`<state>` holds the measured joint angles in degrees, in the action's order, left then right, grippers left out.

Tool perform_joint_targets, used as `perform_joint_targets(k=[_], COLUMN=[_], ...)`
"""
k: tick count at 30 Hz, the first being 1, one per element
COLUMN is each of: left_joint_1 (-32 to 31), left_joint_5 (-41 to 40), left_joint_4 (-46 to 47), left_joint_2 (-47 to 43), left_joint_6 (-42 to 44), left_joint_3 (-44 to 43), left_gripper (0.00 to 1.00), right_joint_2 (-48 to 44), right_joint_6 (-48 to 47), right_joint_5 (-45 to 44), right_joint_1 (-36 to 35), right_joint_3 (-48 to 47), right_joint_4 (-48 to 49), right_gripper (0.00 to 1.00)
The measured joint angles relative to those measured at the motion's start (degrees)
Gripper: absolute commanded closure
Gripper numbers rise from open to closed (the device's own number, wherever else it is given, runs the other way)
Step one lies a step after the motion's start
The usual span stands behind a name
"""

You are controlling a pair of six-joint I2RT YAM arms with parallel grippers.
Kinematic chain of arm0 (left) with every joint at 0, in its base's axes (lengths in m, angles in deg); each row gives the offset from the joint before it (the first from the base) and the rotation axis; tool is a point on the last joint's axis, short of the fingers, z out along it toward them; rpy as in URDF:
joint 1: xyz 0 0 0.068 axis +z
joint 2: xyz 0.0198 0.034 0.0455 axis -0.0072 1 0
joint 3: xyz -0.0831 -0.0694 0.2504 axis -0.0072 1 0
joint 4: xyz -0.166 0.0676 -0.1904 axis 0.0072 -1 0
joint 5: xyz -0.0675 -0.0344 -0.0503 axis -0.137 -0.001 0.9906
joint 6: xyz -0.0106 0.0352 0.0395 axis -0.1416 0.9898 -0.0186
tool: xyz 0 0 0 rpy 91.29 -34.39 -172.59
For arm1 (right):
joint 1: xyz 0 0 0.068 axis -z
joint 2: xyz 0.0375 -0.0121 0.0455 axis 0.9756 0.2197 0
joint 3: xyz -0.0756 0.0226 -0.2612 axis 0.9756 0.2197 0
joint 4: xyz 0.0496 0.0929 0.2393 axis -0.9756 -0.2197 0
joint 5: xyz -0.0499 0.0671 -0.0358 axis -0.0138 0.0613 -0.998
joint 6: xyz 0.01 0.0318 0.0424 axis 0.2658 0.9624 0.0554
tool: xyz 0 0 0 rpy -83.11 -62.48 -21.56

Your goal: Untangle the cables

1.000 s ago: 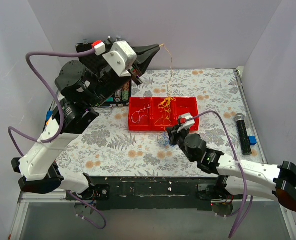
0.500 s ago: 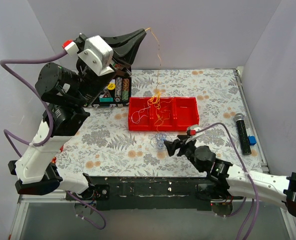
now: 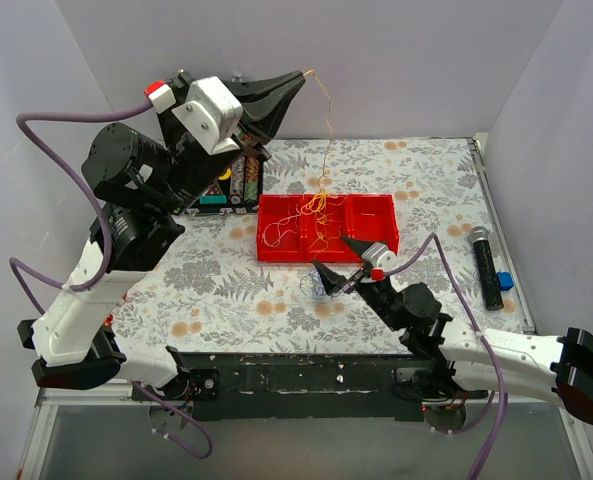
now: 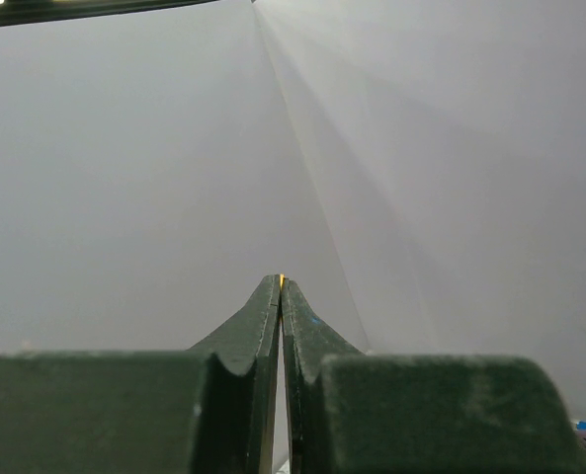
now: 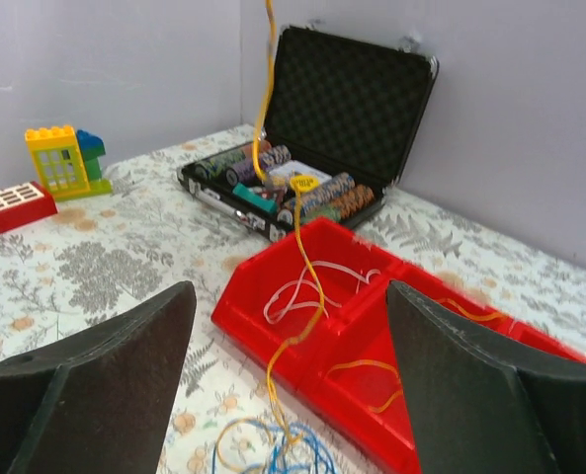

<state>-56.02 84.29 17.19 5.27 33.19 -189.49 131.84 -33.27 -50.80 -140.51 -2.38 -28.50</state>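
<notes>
My left gripper (image 3: 304, 75) is raised high at the back, shut on the end of a yellow-orange cable (image 3: 325, 150). In the left wrist view a yellow speck shows at the pinched tips of that gripper (image 4: 281, 281). The cable hangs down across the red tray (image 3: 376, 212) and runs to the blue cable (image 3: 321, 285) on the table in front. My right gripper (image 3: 333, 255) hovers open above the blue loops. From the right wrist, the gripper (image 5: 291, 296) frames the yellow cable (image 5: 313, 287), blue cable (image 5: 273, 459) and a white cable (image 5: 338, 265) in the tray (image 5: 263, 326).
An open black case of poker chips (image 3: 238, 180) stands behind the tray's left end. A black cylinder (image 3: 488, 265) and a small blue block (image 3: 505, 281) lie at the right edge. A toy-brick house (image 5: 63, 158) and a red piece (image 5: 11, 205) sit left.
My right gripper has opened, let go of the blue cable and risen above the tray's front edge. The left arm swung left, then slightly back right, yellow cable still held.
</notes>
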Motion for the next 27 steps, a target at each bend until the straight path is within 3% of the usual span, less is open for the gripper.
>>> perform_joint_targets(k=[6,8,16,27], left_joint_1=[0.0,0.0,0.0,0.0], left_joint_5=[0.5,0.5,0.7,0.7], left_joint_4=[-0.3,-0.4,-0.6,-0.5], left_joint_2=[0.0,0.0,0.0,0.0], left_joint_6=[-0.5,-0.6,-0.8,-0.8], left_joint_3=[0.7,0.8,1.3,1.0], left_gripper=[1.00,1.00,1.00,1.00], right_joint_2=[6.0,7.4,9.9,8.3], right_joint_6=[-3.6,-3.9,-3.3,0.0], right_joint_5=[3.1,4.0,8.1,8.8], right_joint_1=[0.2,0.6,2.6,2.9], right_joint_3=[-6.5,-8.0,-10.0,-7.7], right_joint_4=[4.7,5.7,6.8,6.7], right_gripper=[0.24,0.33,0.98,0.99])
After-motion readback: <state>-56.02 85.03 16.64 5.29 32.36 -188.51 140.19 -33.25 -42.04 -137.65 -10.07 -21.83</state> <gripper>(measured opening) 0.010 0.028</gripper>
